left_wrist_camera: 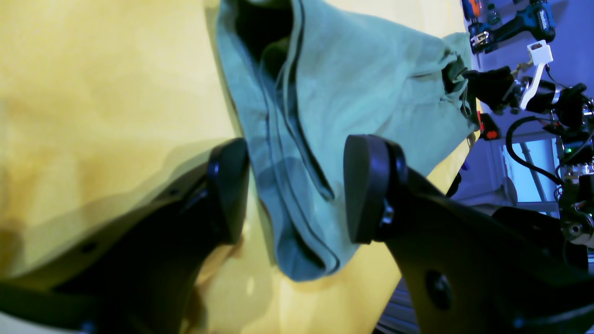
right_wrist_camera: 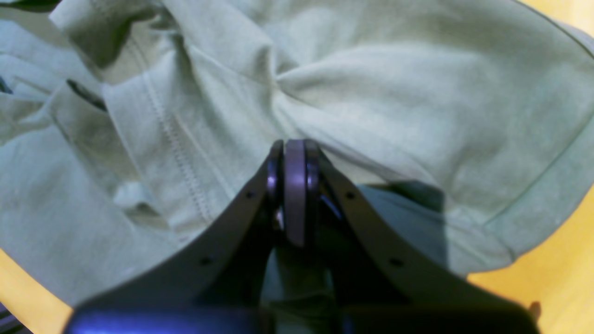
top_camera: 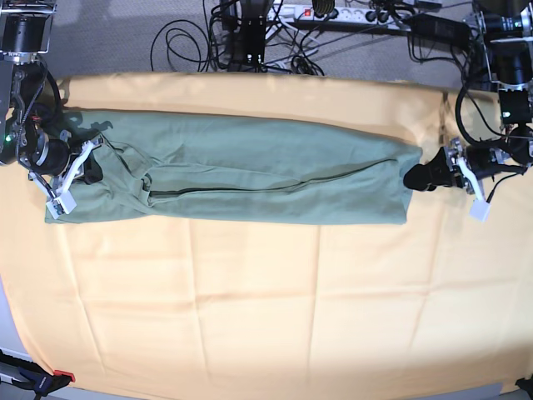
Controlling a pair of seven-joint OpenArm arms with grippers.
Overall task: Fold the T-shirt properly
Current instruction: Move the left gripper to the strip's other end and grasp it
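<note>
The sage-green T-shirt [top_camera: 250,179] lies as a long band across the yellow-orange cloth. My left gripper [left_wrist_camera: 297,190] is open; its two black fingers straddle the shirt's end [left_wrist_camera: 352,79] well above the cloth. In the base view this gripper [top_camera: 416,177] sits at the band's right edge. My right gripper [right_wrist_camera: 294,148] is shut, and the fabric [right_wrist_camera: 417,83] bunches in folds around its tips. The base view shows it [top_camera: 90,171] at the band's left end, where the cloth is crumpled.
The yellow-orange cloth [top_camera: 250,308] covers the whole table. Cables and a power strip [top_camera: 333,17] lie beyond the back edge. A red-black clamp [top_camera: 42,382] sits at the front left corner. A blue drill [left_wrist_camera: 529,21] hangs past the table in the left wrist view.
</note>
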